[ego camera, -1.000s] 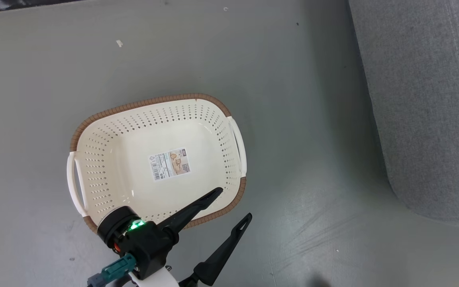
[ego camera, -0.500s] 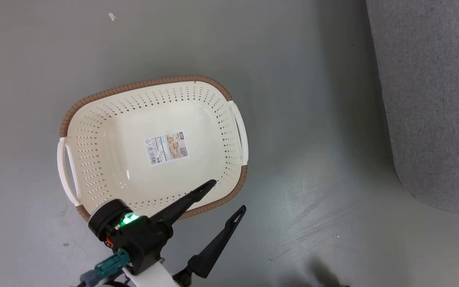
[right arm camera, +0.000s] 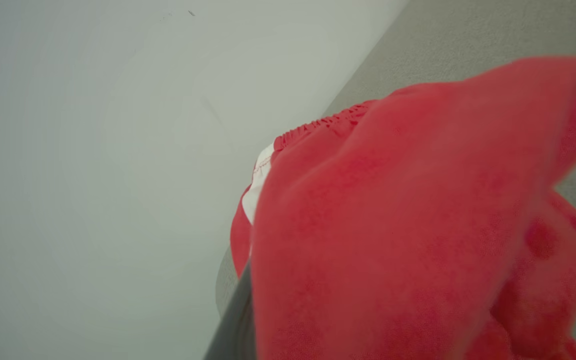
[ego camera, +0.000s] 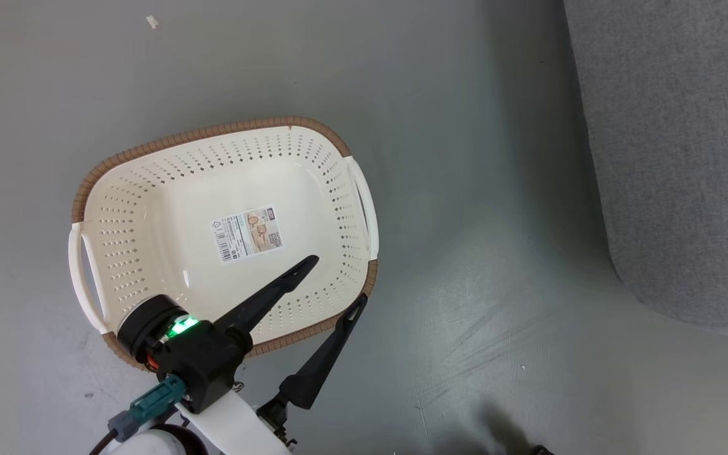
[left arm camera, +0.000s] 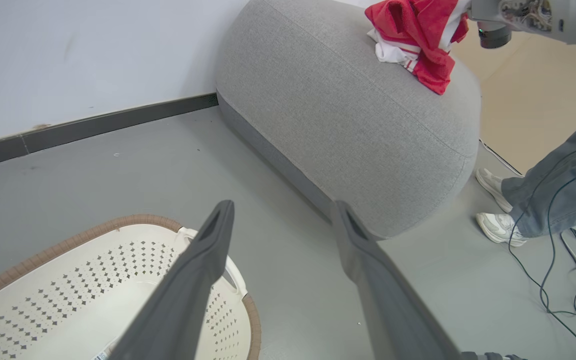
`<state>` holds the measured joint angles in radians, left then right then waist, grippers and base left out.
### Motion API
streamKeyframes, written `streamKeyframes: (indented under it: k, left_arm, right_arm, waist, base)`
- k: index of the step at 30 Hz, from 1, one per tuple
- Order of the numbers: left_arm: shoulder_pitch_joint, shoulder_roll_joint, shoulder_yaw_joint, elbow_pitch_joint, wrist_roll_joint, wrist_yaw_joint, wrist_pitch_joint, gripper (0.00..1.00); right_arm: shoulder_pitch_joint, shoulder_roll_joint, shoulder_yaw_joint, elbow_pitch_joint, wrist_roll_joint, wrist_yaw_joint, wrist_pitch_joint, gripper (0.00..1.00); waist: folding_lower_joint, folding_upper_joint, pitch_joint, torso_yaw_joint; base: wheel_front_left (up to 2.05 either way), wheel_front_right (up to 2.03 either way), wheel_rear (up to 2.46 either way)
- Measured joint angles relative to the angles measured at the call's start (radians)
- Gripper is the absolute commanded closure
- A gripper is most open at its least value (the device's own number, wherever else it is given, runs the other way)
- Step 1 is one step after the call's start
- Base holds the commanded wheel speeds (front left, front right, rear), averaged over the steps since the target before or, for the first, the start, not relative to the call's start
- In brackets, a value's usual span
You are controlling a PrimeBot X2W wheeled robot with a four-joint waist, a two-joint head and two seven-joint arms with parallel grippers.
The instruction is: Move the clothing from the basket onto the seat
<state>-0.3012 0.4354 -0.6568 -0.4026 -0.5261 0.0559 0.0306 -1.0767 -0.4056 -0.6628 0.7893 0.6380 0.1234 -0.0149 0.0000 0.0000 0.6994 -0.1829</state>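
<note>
The cream basket point(ego camera: 212, 133) with its brown rim stands on the grey floor, nothing in it but a paper label. My left gripper point(ego camera: 337, 280) hangs open above its near right corner, one finger over the inside and the other at the rim. From the left wrist, the same gripper point(left arm camera: 283, 206) points at the grey seat point(left arm camera: 348, 115), where the red and white clothing point(left arm camera: 418, 35) lies bunched on top. My right arm's wrist point(left arm camera: 528, 15) is right beside that pile. Red clothing point(right arm camera: 408, 225) covers the right gripper's jaws; one finger point(right arm camera: 235, 320) shows beneath it, shut on the fabric.
The seat point(ego camera: 686, 158) rises at the right, with a strip of bare floor between it and the basket point(left arm camera: 68, 240). A person's legs and pale shoes point(left arm camera: 558, 195) stand past the seat's end, near loose cables point(left arm camera: 548, 280). A white wall with a dark baseboard point(left arm camera: 93, 125) lies behind.
The head camera has shifted, so basket and seat sit differently in the picture. My open left gripper now stands slightly further over the basket's corner.
</note>
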Motion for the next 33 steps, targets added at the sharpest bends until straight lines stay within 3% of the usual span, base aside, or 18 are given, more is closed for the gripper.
streamKeyframes:
  k: [2,18,24,33]
  left_arm:
    - [0.0,-0.002,0.006,0.019,-0.001,0.0,-0.015,0.0]
    - [0.002,-0.016,0.035,0.106,-0.036,-0.006,-0.077,0.0]
    - [0.006,-0.021,0.045,0.128,-0.045,-0.006,-0.099,0.0]
    - [0.046,-0.027,0.078,0.166,-0.064,-0.003,-0.152,0.0]
  right_arm:
    - [0.018,-0.001,0.008,-0.017,0.012,0.0,-0.003,0.0]
    - [0.185,-0.009,0.09,-0.147,0.095,0.0,-0.011,0.0]
    - [0.294,0.012,0.127,-0.219,0.138,0.0,-0.01,0.0]
    - [0.455,0.073,0.267,-0.382,0.155,0.0,-0.028,0.0]
  waist:
    - [0.0,0.0,-0.009,-0.008]
    - [0.0,0.0,-0.089,-0.053]
    - [0.0,0.0,-0.127,-0.068]
    - [0.0,0.0,-0.191,-0.081]
  base:
    - [0.0,0.0,0.0]
    - [0.0,0.0,0.0]
    - [0.0,0.0,0.0]
    - [0.0,0.0,0.0]
